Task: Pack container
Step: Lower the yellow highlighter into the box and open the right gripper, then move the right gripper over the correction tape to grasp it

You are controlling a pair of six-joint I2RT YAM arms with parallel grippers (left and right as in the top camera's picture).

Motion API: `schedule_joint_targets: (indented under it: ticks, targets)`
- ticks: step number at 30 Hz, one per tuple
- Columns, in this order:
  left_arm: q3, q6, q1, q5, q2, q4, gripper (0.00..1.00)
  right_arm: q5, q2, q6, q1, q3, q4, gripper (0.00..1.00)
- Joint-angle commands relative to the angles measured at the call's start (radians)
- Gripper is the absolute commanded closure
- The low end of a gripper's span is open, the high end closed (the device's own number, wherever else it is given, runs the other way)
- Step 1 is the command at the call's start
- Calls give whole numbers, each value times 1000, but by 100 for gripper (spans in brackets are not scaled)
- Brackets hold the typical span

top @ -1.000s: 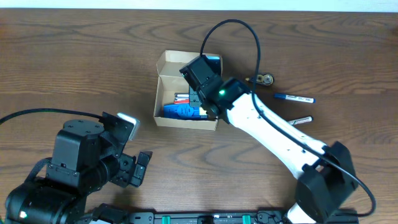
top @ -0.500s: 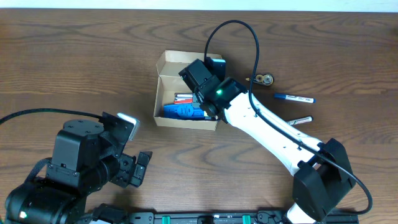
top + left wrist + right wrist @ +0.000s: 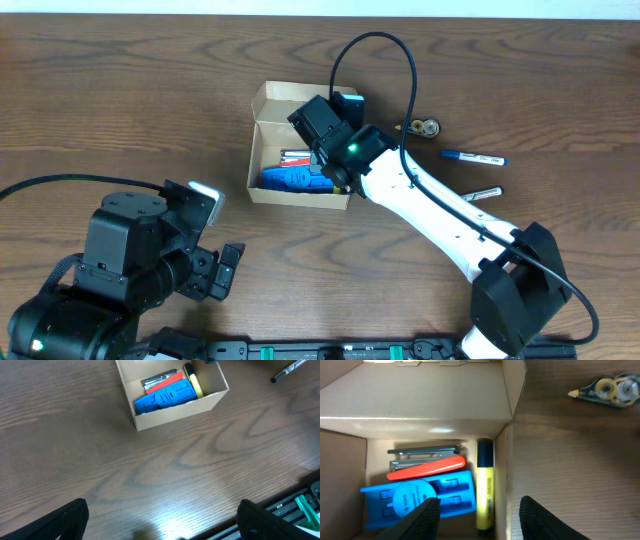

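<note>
The container [image 3: 272,140] is a tan cardboard box with its flap lid folded back, also in the left wrist view [image 3: 172,407]. In the right wrist view it [image 3: 435,405] holds a blue plastic piece [image 3: 420,497], a red-handled tool [image 3: 427,467] and a yellow highlighter [image 3: 485,485] lying along the right wall. My right gripper [image 3: 482,520] hangs open above that wall. One finger is over the blue piece, the other over the table, and nothing is held. My left gripper [image 3: 160,527] is open over bare table near the front edge.
A correction tape roller [image 3: 425,127], a blue pen [image 3: 473,157] and a silver pen [image 3: 483,194] lie on the table right of the box. The right arm [image 3: 430,215] stretches diagonally from the front right. The left arm's bulk [image 3: 130,260] fills the front left corner.
The right wrist shifted slightly to the right and is still moving. The left arm has not moved.
</note>
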Motion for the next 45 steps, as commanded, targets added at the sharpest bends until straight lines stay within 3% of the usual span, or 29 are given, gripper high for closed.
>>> schedule_joint_targets:
  ticks: [1,3,7,10,19,28,45]
  targets:
    - [14,6,3,11,1,-3,5,101,-89,-89,-1,3,-3,41]
    - [14,6,3,11,1,-3,5,164,-133,-175,-11,3,0,33]
    - [14,6,3,11,1,-3,5,179,-192,-524,-58,3,41,25]
    - [14,6,3,11,1,-3,5,144,-200,-698,-125,3,43,21]
    - [14,6,3,11,1,-3,5,-304,-193,-1142,-434,3,100,14]
    - [14,6,3,11,1,-3,5,-561,-64,-1367,-668,3,119,5]
    - [14,6,3,11,1,-3,5,-612,249,-1527,-683,3,255,4]
